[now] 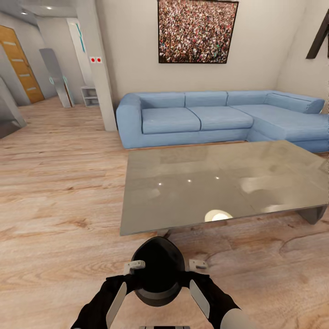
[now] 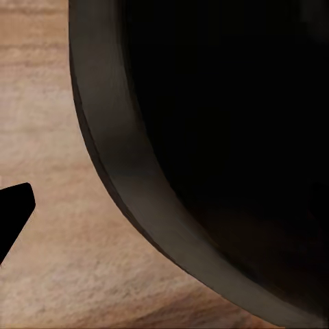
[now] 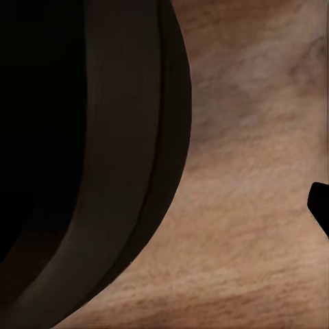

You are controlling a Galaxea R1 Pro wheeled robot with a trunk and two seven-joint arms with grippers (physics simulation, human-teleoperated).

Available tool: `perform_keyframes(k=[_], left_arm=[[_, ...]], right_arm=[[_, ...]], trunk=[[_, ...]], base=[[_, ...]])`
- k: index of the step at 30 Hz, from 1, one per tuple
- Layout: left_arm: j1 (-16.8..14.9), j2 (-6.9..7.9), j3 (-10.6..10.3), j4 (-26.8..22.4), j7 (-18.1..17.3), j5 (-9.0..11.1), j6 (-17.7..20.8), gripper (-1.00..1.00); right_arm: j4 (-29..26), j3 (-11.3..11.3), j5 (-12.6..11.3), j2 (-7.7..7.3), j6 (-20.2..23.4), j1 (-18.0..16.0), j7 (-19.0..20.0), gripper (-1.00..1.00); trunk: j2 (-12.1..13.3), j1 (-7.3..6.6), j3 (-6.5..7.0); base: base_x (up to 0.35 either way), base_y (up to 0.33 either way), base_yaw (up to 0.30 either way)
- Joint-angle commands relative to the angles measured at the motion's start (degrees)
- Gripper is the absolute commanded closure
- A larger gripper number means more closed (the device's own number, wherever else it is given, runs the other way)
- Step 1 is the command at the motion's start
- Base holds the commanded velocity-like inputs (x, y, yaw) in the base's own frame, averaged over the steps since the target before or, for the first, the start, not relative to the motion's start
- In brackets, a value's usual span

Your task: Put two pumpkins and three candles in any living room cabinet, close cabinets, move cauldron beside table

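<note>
From the head camera, the black cauldron (image 1: 158,269) is sitting at six o'clock, near the grey table (image 1: 219,187), with the left gripper (image 1: 135,266) and right gripper (image 1: 197,264) pressing its sides, apparently grasping it. In each wrist camera, the cauldron's dark rim (image 2: 130,171) (image 3: 137,171) is curving over wooden floor (image 2: 48,123) (image 3: 253,137); I cannot tell finger contact there.

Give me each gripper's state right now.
Left gripper: at the cauldron rim; shut on it or not cannot be told.
Right gripper: same, cannot be told.
</note>
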Motion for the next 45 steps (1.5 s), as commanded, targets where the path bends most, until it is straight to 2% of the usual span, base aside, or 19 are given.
perform_keyframes(k=[1,5,9,18,36,45], left_arm=[[-0.01,0.03,-0.15,-1.0,0.56,0.96,1.43,-1.0],[0.0,0.09,-0.19,-2.94,0.61,3.9,4.74,-1.0],[-0.01,0.11,-0.24,-3.36,0.59,5.09,5.51,-1.0],[-0.01,0.12,-0.25,-3.66,0.64,5.37,5.66,-1.0],[-0.01,0.24,-0.25,-4.26,0.57,5.42,5.71,-1.0],[0.0,0.28,-0.2,-4.27,0.57,5.42,5.74,-1.0]], right_arm=[[-0.09,0.19,-0.39,0.0,0.23,-0.02,-0.47,-1.0],[-0.09,0.19,-0.39,0.0,0.23,-0.02,-0.47,-1.0],[-0.09,0.19,-0.39,0.0,0.23,-0.02,-0.47,-1.0],[-0.09,0.19,-0.39,0.0,0.27,-0.02,-0.47,-1.0],[-0.09,0.19,-0.42,0.0,0.29,-0.02,-0.47,-1.0],[-0.09,0.19,-0.4,0.0,0.3,-0.02,-0.45,-1.0]], trunk=[[0.0,-0.03,0.18],[0.05,-0.14,1.06],[0.1,-0.24,1.95],[0.22,-0.47,3.94],[0.46,-0.94,7.93],[4.07,-2.91,9.55]], base=[[0.0,0.0,0.0],[0.0,0.0,0.0],[-0.066,0.0,0.0],[-0.209,0.0,0.0],[-0.01,0.0,0.0],[-0.079,0.0,0.0]])
